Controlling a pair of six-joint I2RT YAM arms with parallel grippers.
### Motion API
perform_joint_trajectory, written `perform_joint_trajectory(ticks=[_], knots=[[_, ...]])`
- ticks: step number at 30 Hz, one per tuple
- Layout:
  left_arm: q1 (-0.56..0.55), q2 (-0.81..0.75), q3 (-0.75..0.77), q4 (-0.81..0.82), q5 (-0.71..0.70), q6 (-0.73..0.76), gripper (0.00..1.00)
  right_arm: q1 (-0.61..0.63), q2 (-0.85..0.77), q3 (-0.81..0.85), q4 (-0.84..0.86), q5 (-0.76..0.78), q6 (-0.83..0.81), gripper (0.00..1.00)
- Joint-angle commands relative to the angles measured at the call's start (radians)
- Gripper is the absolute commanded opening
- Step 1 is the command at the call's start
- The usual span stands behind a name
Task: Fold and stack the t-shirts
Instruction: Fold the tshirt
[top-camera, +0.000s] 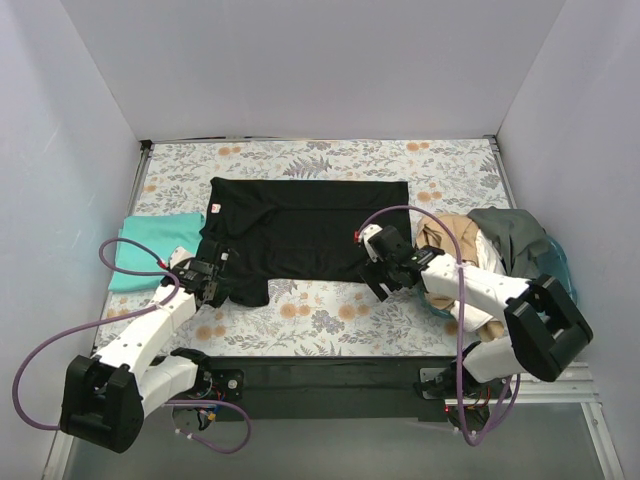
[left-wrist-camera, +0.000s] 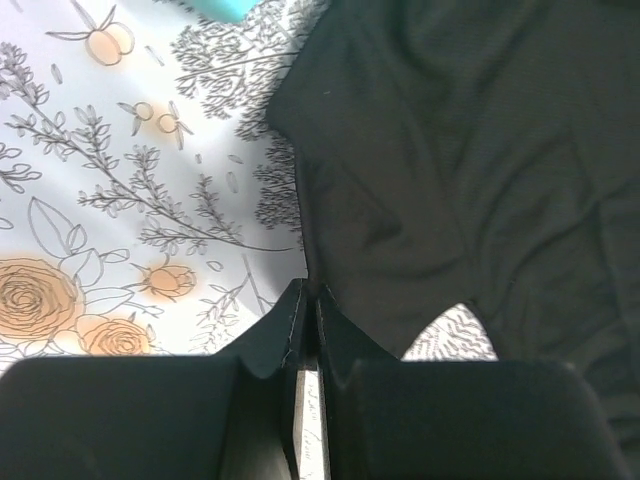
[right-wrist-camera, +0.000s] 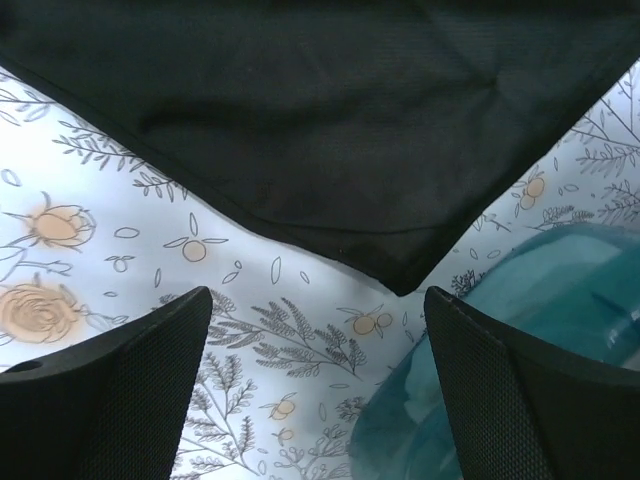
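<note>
A black t-shirt (top-camera: 300, 235) lies spread on the floral table, its red-white neck label at the left end. My left gripper (top-camera: 212, 275) is at the shirt's near-left part. In the left wrist view it (left-wrist-camera: 308, 300) is shut on the edge of the black cloth (left-wrist-camera: 450, 180). My right gripper (top-camera: 383, 268) hangs over the shirt's near-right corner. In the right wrist view it (right-wrist-camera: 317, 300) is open and empty, with the black corner (right-wrist-camera: 400, 280) just ahead of the fingers. A folded teal t-shirt (top-camera: 150, 250) lies at the left.
A pile of tan (top-camera: 450, 240) and grey (top-camera: 515, 240) shirts lies at the right in a translucent teal basket (top-camera: 560, 265). The basket's rim also shows in the right wrist view (right-wrist-camera: 500, 340). White walls enclose the table.
</note>
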Motion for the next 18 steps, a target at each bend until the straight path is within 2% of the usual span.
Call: perform_joint_trajectory(ticks=[1,13,18], knots=[[-0.003,-0.029,0.048,0.014,-0.002,0.021,0.00,0.004,0.051,0.058,-0.049,0.078,-0.102,0.92],[-0.003,-0.001,0.073,0.022,0.007,0.030,0.00,0.004,0.196,0.112,-0.052,0.168,-0.134,0.69],[-0.003,-0.002,0.088,0.019,0.004,0.032,0.00,0.002,0.232,0.129,-0.046,0.185,-0.141,0.55]])
